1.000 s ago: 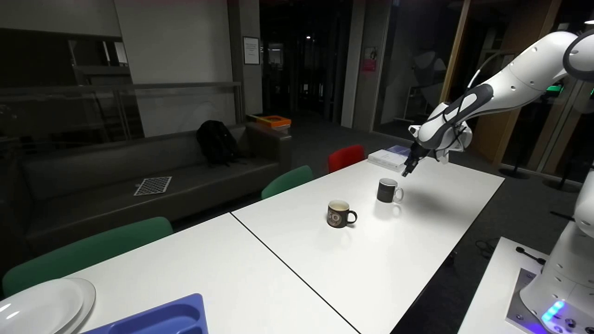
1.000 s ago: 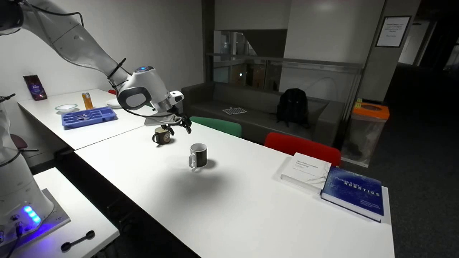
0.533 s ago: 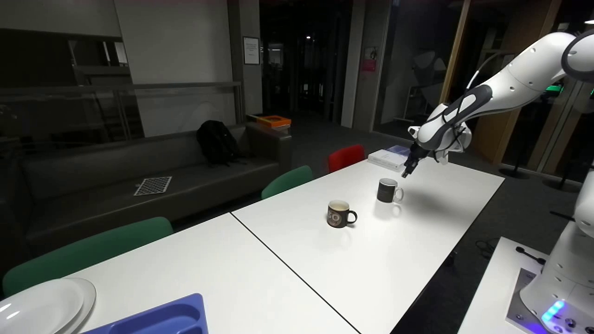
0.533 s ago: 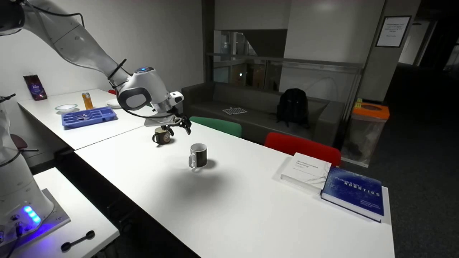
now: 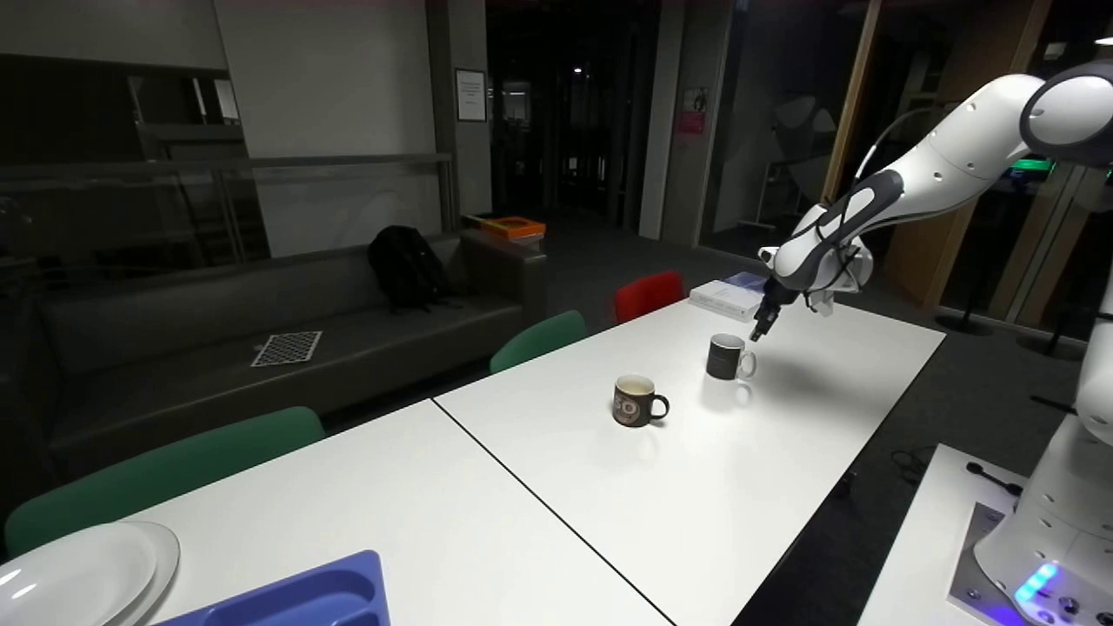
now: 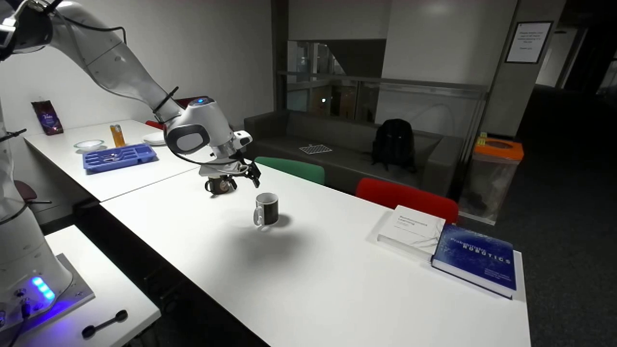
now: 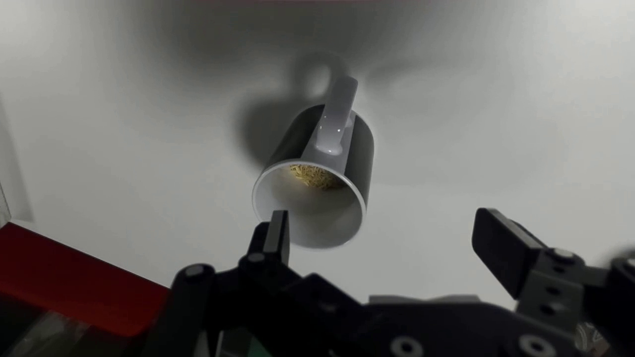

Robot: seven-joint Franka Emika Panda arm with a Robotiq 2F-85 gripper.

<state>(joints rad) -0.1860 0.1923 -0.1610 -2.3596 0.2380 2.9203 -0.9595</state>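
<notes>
Black-and-white glossy cylindrical mug [image 6: 266, 209] stands upright on the white flat-topped table [image 6: 337, 279], yellowish grain-like bits [image 7: 317, 178] inside. Black jointed fingers [image 7: 503, 248] spread wide apart, just above it; a gap to the mug shows in both exterior views. White handle [image 7: 339, 114] points away from the fingers in wrist view. Dark brown cylindrical mug [image 5: 633, 405] with a pale print stands nearby, also upright. White rectangular book [image 6: 412, 230] and blue hardcover book [image 6: 475, 258] lie side by side on the same table, well apart from both mugs.

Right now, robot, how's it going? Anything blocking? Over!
Gripper open, empty. White-handled mug upright, untouched, yellowish bits inside. Dark-handled mug aside, not between them.
</notes>
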